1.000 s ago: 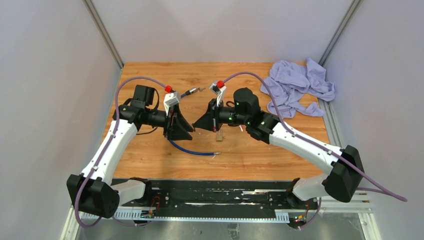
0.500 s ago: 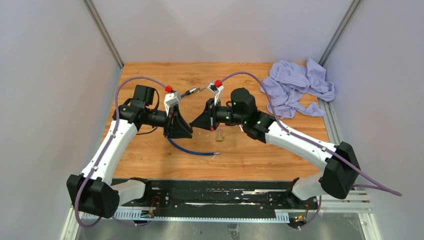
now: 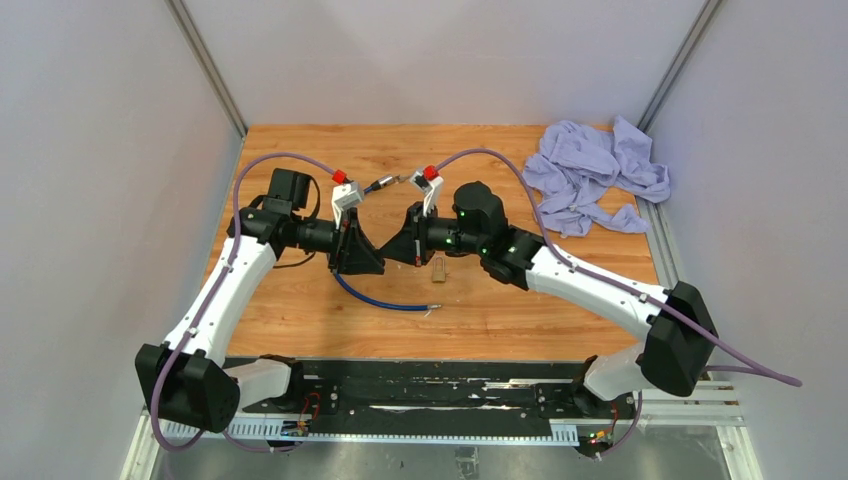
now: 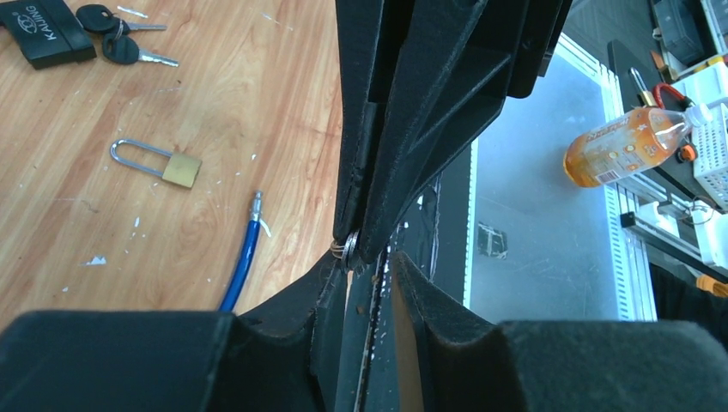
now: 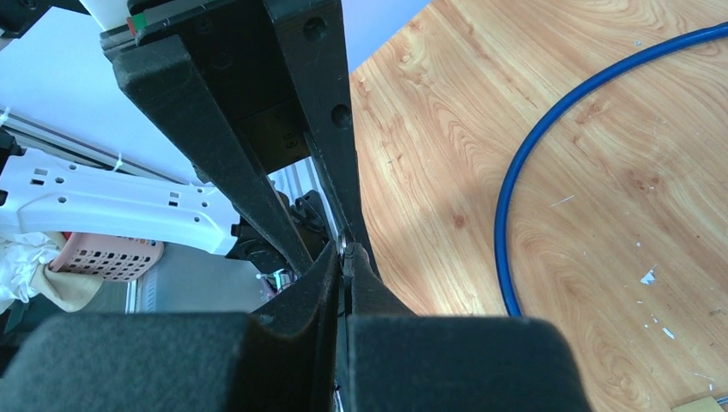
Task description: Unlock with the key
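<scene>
Brass marks the padlock (image 3: 438,268), which lies flat on the wooden tabletop (image 3: 300,310) at about 3 o'clock from the spot where the two grippers meet tip to tip, close to them but touching neither. The right gripper (image 5: 343,257) is clenched on a small metal piece (image 4: 346,251), thin and silvery, perhaps a key or its ring; too little of it shows to tell which. The left gripper (image 4: 369,266) faces it head-on, its fingertips on either side of the right gripper's tip with a narrow gap between them. I cannot tell whether they already press on the small metal piece. In the left wrist view, two black-headed keys (image 4: 116,49) lie at 11 o'clock from the padlock, beside a black block printed KAIJING (image 4: 43,33). A blue cable (image 3: 385,304) curves over the wood at 6 o'clock from the grippers. A crumpled lilac cloth (image 3: 590,175) sits at the tabletop's 2 o'clock corner.
</scene>
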Robot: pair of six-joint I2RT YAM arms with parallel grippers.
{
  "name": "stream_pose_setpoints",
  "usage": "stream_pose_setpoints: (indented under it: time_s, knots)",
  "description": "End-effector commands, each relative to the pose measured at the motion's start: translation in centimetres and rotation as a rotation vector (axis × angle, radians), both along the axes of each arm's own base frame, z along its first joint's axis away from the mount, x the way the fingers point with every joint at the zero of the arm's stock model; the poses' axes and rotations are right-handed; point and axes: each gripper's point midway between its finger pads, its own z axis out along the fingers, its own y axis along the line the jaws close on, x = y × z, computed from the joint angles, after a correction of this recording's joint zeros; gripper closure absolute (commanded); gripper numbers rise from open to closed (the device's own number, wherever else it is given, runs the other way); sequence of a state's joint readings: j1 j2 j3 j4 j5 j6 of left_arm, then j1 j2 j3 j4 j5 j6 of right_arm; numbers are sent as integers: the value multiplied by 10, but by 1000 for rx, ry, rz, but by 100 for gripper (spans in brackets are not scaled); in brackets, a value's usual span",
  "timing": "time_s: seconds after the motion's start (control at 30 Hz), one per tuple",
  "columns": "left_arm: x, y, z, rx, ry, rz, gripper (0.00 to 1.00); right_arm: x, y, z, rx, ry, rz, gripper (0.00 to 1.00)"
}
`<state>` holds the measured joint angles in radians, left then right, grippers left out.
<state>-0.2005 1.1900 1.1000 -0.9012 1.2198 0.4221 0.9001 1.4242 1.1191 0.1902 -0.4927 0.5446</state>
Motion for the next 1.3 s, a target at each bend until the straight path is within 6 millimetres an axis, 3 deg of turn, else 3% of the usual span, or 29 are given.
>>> stream_pose_setpoints:
  time_s: [0.0, 0.2, 0.27, 0.5, 0.67, 1.0, 1.17, 1.27]
  knots:
    - [-8, -3, 16, -50, -23, -34, 71, 1, 3, 0, -8, -35, -23, 99]
    - [-8, -3, 16, -53, -25, -32, 86, 4, -6, -9, -60, -62, -50, 99]
    - [-8, -2, 16, -56, -22, -31, 87, 3, -9, -11, -80, -71, -51, 99]
    - [-17, -4, 23, -97, -18, -56, 72, 3, -19, -14, -124, -105, -63, 99]
    - [-24, -4, 26, -125, -8, -74, 69, 4, -21, -12, -133, -122, -69, 100]
    - [-21, -4, 28, -133, 10, -74, 84, 2, -25, -14, -148, -125, -65, 99]
    - [-15, -3, 24, -116, 18, -54, 99, 0, -27, -15, -154, -128, -68, 99]
    - [-12, -2, 21, -96, 14, -40, 100, 0, -25, -14, -145, -124, -65, 99]
